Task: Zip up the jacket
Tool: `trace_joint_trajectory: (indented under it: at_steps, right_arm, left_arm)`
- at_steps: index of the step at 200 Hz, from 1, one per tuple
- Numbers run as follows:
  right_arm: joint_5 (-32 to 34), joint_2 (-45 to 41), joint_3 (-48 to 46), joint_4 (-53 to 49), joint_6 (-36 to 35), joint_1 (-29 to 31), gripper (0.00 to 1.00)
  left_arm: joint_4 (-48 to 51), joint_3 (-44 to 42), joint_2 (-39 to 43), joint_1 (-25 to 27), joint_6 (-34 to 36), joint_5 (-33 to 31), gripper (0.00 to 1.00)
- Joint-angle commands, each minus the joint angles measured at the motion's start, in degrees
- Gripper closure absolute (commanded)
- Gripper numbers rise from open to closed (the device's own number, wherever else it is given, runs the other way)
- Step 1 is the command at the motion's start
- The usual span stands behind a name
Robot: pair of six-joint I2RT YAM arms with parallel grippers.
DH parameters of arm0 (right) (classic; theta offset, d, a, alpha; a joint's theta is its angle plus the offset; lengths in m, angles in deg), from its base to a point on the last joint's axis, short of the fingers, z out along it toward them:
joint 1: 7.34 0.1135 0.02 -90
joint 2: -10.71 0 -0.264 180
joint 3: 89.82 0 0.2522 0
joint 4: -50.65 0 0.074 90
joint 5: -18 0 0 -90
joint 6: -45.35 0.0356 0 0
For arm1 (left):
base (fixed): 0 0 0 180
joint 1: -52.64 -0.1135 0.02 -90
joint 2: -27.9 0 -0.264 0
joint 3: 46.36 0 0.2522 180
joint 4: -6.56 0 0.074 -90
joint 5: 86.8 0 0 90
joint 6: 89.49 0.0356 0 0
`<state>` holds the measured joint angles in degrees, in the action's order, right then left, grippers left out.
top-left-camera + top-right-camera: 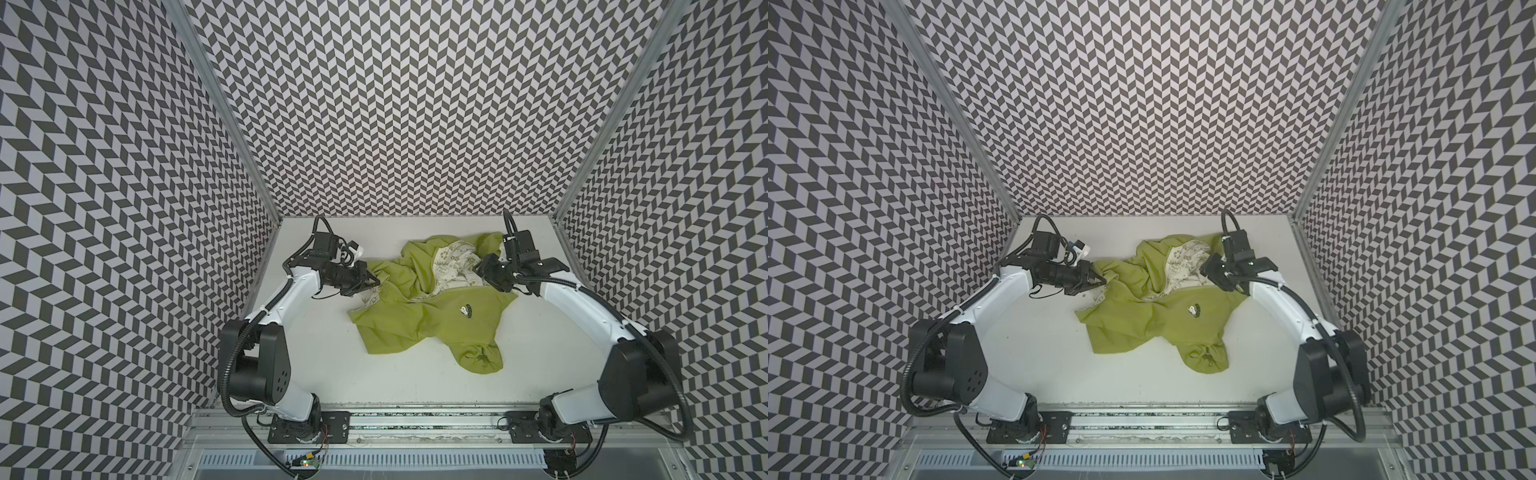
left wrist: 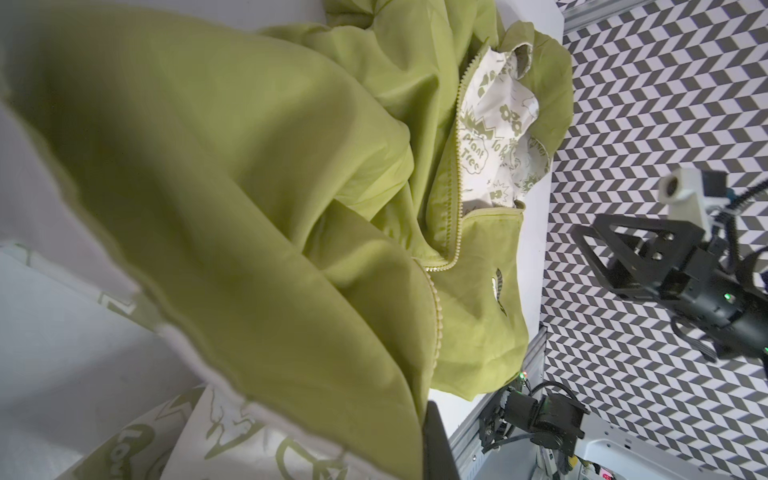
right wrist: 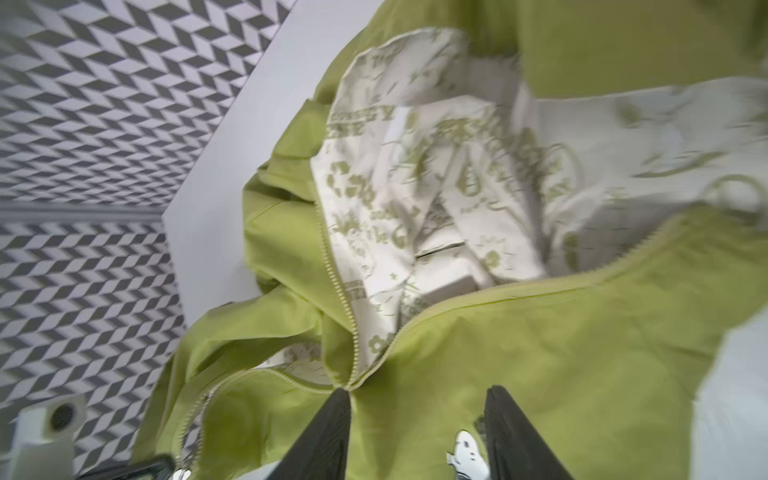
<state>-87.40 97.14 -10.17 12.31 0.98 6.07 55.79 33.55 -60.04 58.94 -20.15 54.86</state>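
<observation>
Left end effector [image 1: 372,282] is pinching the left edge of the jacket [image 1: 419,320], fully closed. Right end effector [image 3: 417,392] is hovering over its right side, jaws apart, gripping nothing.

At nine o'clock of the jacket [image 1: 424,328], folds bury the tips of the left gripper [image 1: 374,283]; at two o'clock, the wrist view's edge cuts off the right gripper [image 3: 417,392], the lining [image 3: 449,187] print there is motion-blurred, and the chest logo [image 1: 464,309] in both top views is too small to read.
</observation>
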Motion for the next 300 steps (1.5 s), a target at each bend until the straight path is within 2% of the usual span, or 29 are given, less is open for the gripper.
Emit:
trace_joint_trajectory:
  at_steps: [1,28,51,75,92,125,144,192,242,270,300]
  right_arm:
    - [-17.2,5.0,1.2,9.5,-3.0,3.9,0.48]
    - [-25.4,10.1,2.0,19.7,0.4,8.8,0.47]
    - [-27.3,13.0,3.8,24.1,2.9,12.0,0.45]
    - [-26.6,16.2,7.8,21.5,1.6,14.6,0.45]
    - [-23.9,18.5,10.9,15.3,-1.5,15.4,0.46]
    - [-22.9,21.1,11.0,13.0,-2.7,15.8,0.48]
    - [-22.2,21.7,10.0,12.8,-3.1,16.2,0.48]
    - [-22.6,22.8,8.9,13.2,-2.4,16.8,0.49]
    - [-23.4,23.4,8.9,13.0,-2.2,17.2,0.49]
    - [-23.7,23.7,8.3,13.7,-1.6,17.2,0.49]
    - [-23.8,23.8,8.4,13.8,-1.4,17.2,0.49]
  left_arm:
    - [2.2,1.1,2.1,0.2,-0.2,5.6,1.0]
    - [1.7,0.5,3.0,0.6,-1.8,10.3,1.0]
    - [2.6,0.0,3.5,1.2,-1.6,10.5,1.0]
    - [3.2,-1.4,3.7,1.3,-1.2,9.5,1.0]
    - [3.2,-2.8,4.0,1.2,-0.7,8.1,1.0]
    - [1.5,-5.6,4.4,0.9,-1.6,3.7,1.0]
    - [-1.4,-7.6,4.6,0.7,-3.1,1.8,0.94]
    - [-11.1,-14.5,6.3,0.3,-7.7,-1.8,0.88]
    - [-22.0,-23.2,10.1,0.3,-12.9,-1.7,0.72]
    - [-26.8,-27.2,13.7,0.4,-14.7,-3.6,0.67]
    - [-30.0,-29.0,17.4,3.0,-14.7,-7.8,0.64]
